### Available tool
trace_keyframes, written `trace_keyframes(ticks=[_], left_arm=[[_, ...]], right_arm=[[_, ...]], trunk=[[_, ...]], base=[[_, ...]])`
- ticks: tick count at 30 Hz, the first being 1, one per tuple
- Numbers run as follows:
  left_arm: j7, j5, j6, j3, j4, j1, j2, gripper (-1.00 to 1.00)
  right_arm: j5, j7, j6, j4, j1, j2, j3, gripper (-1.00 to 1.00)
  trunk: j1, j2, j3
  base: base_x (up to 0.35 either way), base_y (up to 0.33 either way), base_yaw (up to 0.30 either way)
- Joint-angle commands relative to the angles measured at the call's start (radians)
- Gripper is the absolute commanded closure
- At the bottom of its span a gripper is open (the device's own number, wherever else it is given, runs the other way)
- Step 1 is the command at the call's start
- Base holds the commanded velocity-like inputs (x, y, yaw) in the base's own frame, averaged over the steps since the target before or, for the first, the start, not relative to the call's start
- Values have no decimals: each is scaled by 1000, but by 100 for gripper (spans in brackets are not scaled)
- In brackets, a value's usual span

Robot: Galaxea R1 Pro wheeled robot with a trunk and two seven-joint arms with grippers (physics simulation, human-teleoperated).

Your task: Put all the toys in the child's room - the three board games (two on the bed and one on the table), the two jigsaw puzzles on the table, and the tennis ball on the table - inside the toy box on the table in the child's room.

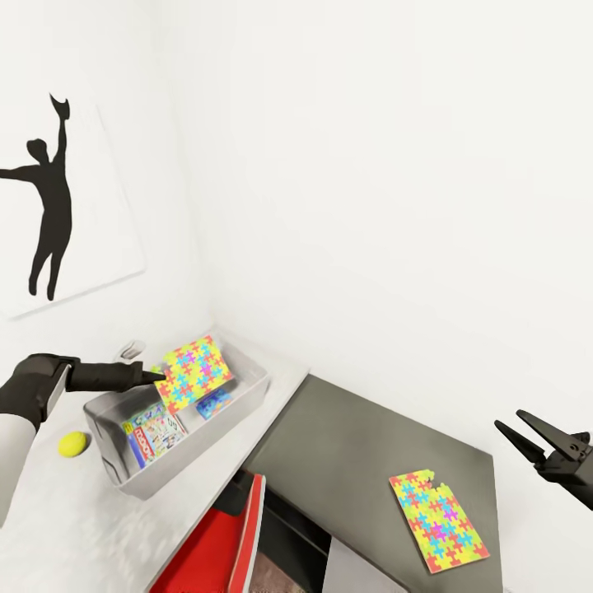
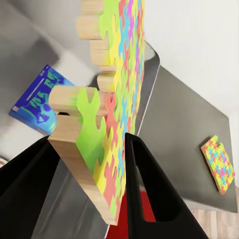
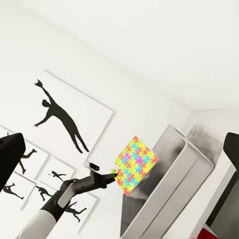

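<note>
My left gripper point(image 1: 156, 375) is shut on the edge of a colourful jigsaw puzzle point(image 1: 196, 372), holding it tilted over the grey toy box point(image 1: 247, 401). In the left wrist view the puzzle point(image 2: 112, 99) sits between the black fingers point(image 2: 149, 194). Inside the box lie a board game with a white and red cover point(image 1: 156, 432) and a blue board game point(image 1: 214, 403). The tennis ball point(image 1: 72, 443) rests on the white table left of the box. A second jigsaw puzzle point(image 1: 437, 520) lies on the dark grey surface. My right gripper point(image 1: 519, 432) hangs open at the right, holding nothing.
The white table point(image 1: 66, 527) runs along the wall, with the dark grey surface point(image 1: 371, 445) to its right. A red object point(image 1: 222, 543) stands below between them. Framed silhouette pictures point(image 1: 58, 206) hang on the left wall.
</note>
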Motion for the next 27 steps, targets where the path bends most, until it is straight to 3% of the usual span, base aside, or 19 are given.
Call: trace_keyframes(ticks=[1, 7, 11, 27], left_arm=[[-8, -10, 8, 6, 0, -1, -1, 100], [30, -14, -17, 7, 7, -1, -1, 100], [53, -15, -48, 16, 66, -1, -1, 100], [61, -15, -82, 21, 96, -1, 2, 100]], right_arm=[[3, 5, 3, 0, -1, 0, -1, -100], [2, 6, 3, 0, -1, 0, -2, -100], [2, 7, 3, 0, -1, 0, -2, -100], [1, 7, 3, 0, -1, 1, -2, -100]], trunk=[[1, -2, -4], [1, -2, -14], [1, -2, -20], [1, -2, -47]], base=[[0, 0, 0], [0, 0, 0], [0, 0, 0], [0, 0, 0]])
